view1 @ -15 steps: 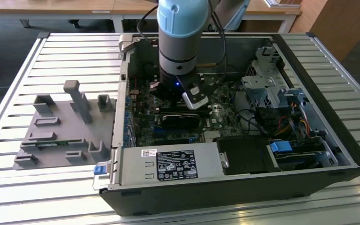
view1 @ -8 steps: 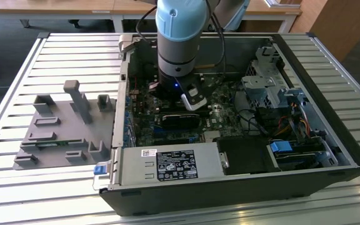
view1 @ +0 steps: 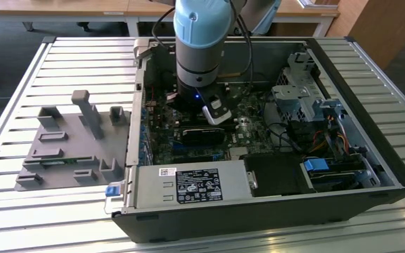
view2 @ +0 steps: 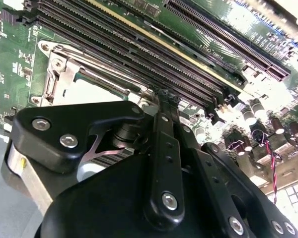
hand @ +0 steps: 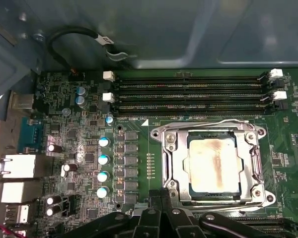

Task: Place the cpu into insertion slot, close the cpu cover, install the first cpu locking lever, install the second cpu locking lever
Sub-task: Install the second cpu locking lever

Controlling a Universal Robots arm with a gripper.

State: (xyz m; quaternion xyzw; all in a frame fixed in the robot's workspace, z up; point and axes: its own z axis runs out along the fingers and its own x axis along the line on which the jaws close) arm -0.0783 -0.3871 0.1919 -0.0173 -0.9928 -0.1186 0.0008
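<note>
The cpu [hand: 211, 166], a pale metal square with a brownish stain, lies seated in the insertion slot [hand: 208, 135] on the green board. Around it the silvery cpu cover [hand: 176, 158] lies flat. Thin wire levers run along two opposite sides of the cover [hand: 208, 124] [hand: 213, 201]. My gripper [hand: 161, 206] hangs close over the board just beside the socket's edge, its black fingers together with nothing visible between them. In the second wrist view the gripper [view2: 165, 96] has its tip by the corner of the cover [view2: 64, 74], with the cpu [view2: 97, 91] partly hidden behind it. In the exterior view the gripper [view1: 188, 108] is deep inside the open computer case.
Long black memory slots [hand: 188, 91] run beside the socket, and a row of capacitors [hand: 104, 158] stands on its other side. A black cable loop [hand: 79, 34] hangs by the case wall. A power supply [view1: 188, 184], a drive cage [view1: 301, 95] and a black block [view1: 202, 136] crowd the case. A grey fixture [view1: 69, 142] sits on the slatted table.
</note>
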